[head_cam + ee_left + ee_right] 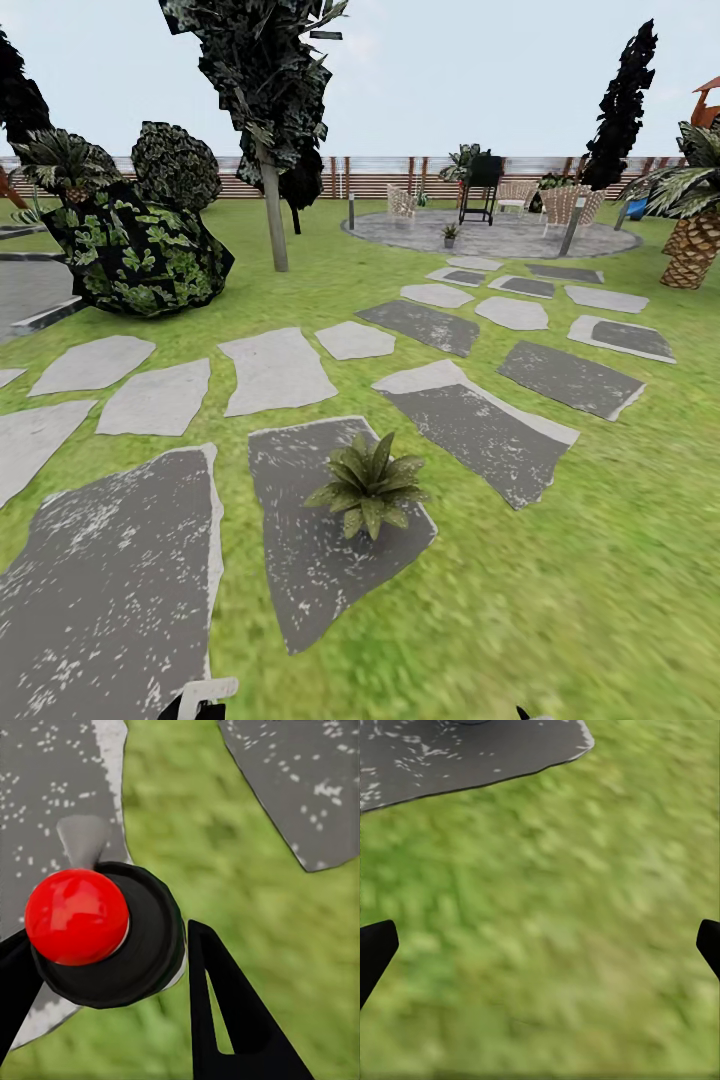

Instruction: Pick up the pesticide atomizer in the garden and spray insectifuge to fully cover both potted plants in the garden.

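The pesticide atomizer [146, 945] shows end-on in the left wrist view, a dark round body with a red tip [75, 915]. My left gripper [112, 956] is shut on it, one black finger [225, 1012] on each side, above grass and a grey stone. One potted plant [370, 487], a low rosette of pointed green leaves, stands on a dark stepping stone [310, 560] just ahead in the head view. The second potted plant [449, 235] is small and far off on the round patio [500, 238]. Over bare lawn, my right gripper [540, 945] is open with nothing between its fingers.
Grey stepping stones [275, 370] lead across the lawn to the patio, where chairs [565, 205] and a black grill [480, 185] stand. A tree trunk [274, 215] and a leafy bush [140, 255] are at the left, a palm [695, 245] at the right, a slatted fence [380, 178] behind.
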